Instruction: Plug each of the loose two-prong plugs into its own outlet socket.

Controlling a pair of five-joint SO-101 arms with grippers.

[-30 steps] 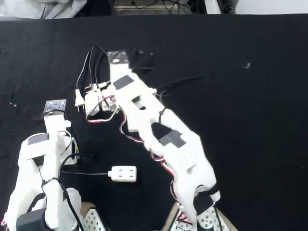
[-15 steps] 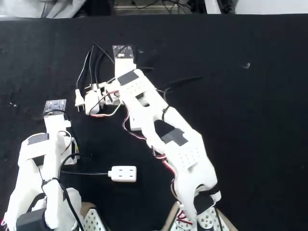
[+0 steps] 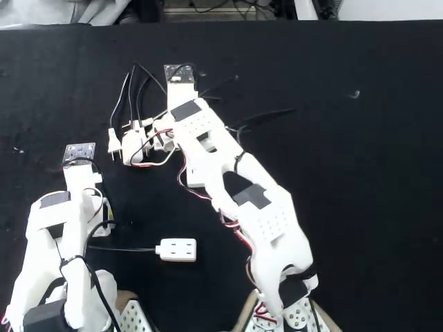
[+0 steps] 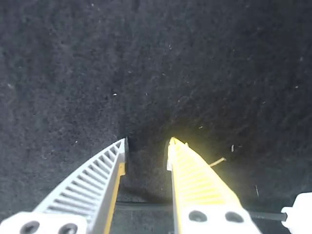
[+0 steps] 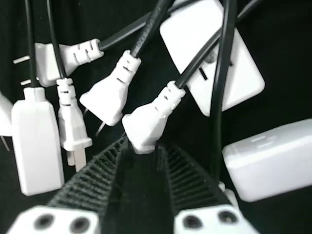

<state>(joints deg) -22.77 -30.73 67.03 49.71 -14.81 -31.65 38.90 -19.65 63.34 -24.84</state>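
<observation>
Since one second ago the right arm (image 3: 235,187) has stretched a little farther toward 12 o'clock over the plug cluster; the left arm (image 3: 55,235) and the outlet strip (image 3: 177,249) have not shifted. The right gripper (image 5: 144,145) is clamped on the held plug (image 5: 146,122). Its two dark jaws press the pronged end from either side, and no prong shows between them. The held plug's long axis runs roughly in line with the gripper, prongs toward the wrist, and its black cord (image 5: 195,63) leads away from it. A second plug (image 5: 109,95) lies just beside it, nearly parallel. A third plug (image 5: 73,131) lies near, prongs also toward the wrist. A white block (image 5: 209,53) sits under the cords. In the high view the cluster sits at about 11 o'clock on the black cloth (image 3: 360,173), and the outlet strip lies well apart at about 7 o'clock, long axis running 3 to 9. The square tag (image 3: 180,72) on the right wrist is too small to read. The left gripper (image 4: 146,141) is parted, with bare cloth between its jaws.
</observation>
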